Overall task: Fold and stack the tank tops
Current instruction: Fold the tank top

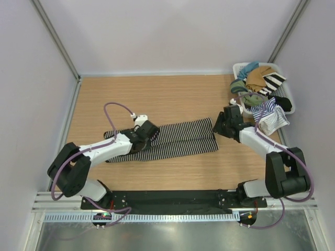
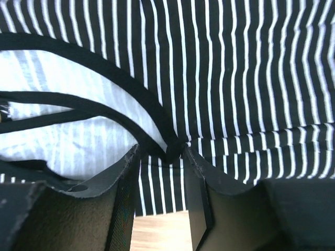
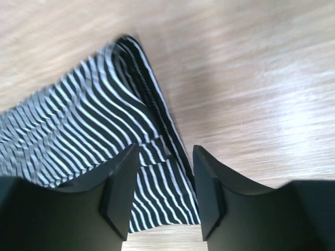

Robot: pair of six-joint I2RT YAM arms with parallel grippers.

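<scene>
The fine black-and-white tank top (image 1: 183, 138) lies folded in a long band across the middle of the table. My left gripper (image 1: 148, 132) sits over its left part. In the left wrist view it (image 2: 161, 150) is open, with the top's black armhole trim (image 2: 175, 148) bunched between the fingertips. My right gripper (image 1: 218, 125) is open at the band's right end. In the right wrist view it (image 3: 165, 150) hovers over the hem edge (image 3: 157, 157). The blue-and-white tank top (image 1: 272, 114) lies crumpled at the right, partly over the basket's near edge, behind my right arm.
A white basket (image 1: 238, 67) at the back right holds tan (image 1: 257, 77), green, teal and black clothes and a bold wide-striped cloth (image 1: 274, 82). White walls enclose the table on the left, back and right.
</scene>
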